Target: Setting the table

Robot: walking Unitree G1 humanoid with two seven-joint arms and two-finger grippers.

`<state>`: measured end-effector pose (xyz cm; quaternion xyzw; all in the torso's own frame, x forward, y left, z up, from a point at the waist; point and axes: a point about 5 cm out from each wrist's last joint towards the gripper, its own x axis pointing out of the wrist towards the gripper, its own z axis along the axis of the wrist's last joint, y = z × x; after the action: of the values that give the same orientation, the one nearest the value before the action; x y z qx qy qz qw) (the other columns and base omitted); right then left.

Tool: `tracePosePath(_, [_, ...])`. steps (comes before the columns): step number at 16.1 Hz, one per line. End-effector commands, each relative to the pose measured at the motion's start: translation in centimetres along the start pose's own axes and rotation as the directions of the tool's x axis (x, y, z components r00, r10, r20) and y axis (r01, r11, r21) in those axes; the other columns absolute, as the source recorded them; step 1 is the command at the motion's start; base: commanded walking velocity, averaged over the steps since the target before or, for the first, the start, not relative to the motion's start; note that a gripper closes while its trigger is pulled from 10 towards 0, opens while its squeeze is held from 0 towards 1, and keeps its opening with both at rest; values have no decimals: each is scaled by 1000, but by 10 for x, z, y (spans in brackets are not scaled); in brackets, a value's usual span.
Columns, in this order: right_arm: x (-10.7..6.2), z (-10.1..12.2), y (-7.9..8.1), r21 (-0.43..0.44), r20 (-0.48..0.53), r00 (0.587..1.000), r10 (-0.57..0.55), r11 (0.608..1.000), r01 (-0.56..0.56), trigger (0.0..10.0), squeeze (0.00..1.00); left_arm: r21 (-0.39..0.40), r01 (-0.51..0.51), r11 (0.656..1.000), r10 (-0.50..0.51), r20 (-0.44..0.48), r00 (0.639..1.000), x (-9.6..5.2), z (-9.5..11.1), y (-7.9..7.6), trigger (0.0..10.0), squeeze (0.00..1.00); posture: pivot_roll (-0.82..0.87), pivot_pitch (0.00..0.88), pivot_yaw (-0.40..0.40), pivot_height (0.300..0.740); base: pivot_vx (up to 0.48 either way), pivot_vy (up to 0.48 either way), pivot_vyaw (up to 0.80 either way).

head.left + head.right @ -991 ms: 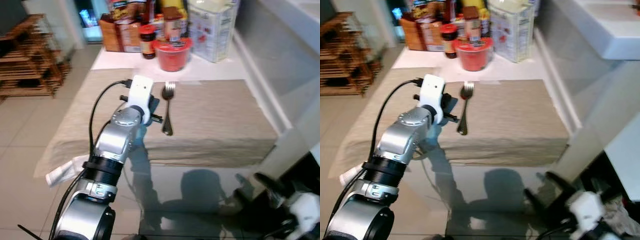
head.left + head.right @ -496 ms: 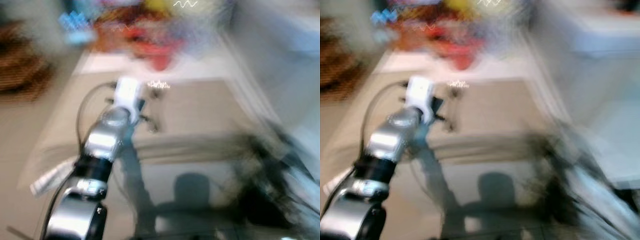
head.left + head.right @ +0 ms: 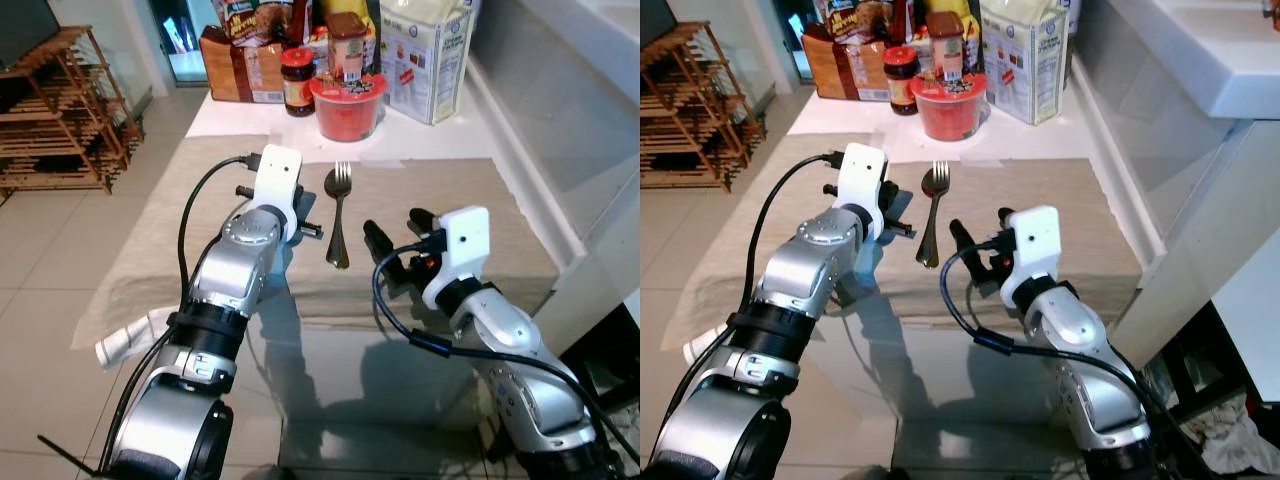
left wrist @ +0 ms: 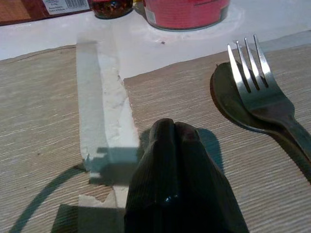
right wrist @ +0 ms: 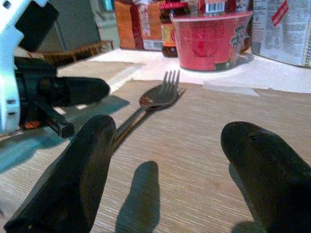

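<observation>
A metal fork (image 3: 338, 212) lies on top of a spoon (image 4: 227, 97) on the beige placemat (image 3: 460, 205), tines toward the red bowl. My left gripper (image 4: 174, 127) is shut and holds nothing. It rests low over the mat just left of the fork, and from the head cameras its white wrist housing (image 3: 278, 180) hides the fingers. My right gripper (image 3: 398, 230) is open, hovering over the mat to the right of the fork's handle; the fork shows ahead between its fingers (image 5: 85, 160).
A red bowl (image 3: 347, 103), a jar (image 3: 296, 80) and food boxes (image 3: 425, 55) crowd the table's far end. A wooden rack (image 3: 55, 115) stands on the floor at left. A white counter (image 3: 1200, 60) runs along the right. A strip of tape (image 4: 99, 102) crosses the mat's edge.
My right arm has risen from low at the right to over the placemat beside the fork, gripper open. The camera shook in between. The left arm and the fork stay put.
</observation>
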<state>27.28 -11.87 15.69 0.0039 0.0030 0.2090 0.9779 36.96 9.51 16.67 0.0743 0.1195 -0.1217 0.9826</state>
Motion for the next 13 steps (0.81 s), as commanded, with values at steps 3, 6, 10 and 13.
tracePosePath(3, [-9,2,-5,-42,-21,999,-23,999,23,10000,0,21,-14,1000,14,0,1000,1,-1,5,10000,0,-168,0,80,740,0,0,0])
tracePosePath(6, [-30,-18,-8,-199,5,1000,-26,980,27,10000,0,24,19,1000,-20,64,998,4,-9,10,10000,0,-189,0,86,740,0,0,0])
tracePosePath(10, [-18,-20,-8,-171,53,999,-3,985,12,10000,0,19,34,999,-35,73,997,2,-14,5,10000,0,-173,0,87,740,0,0,0])
tracePosePath(13, [4,-21,-7,-177,87,994,61,983,-45,10000,0,27,33,999,-35,84,996,5,-13,4,10000,0,-159,0,85,740,0,0,0])
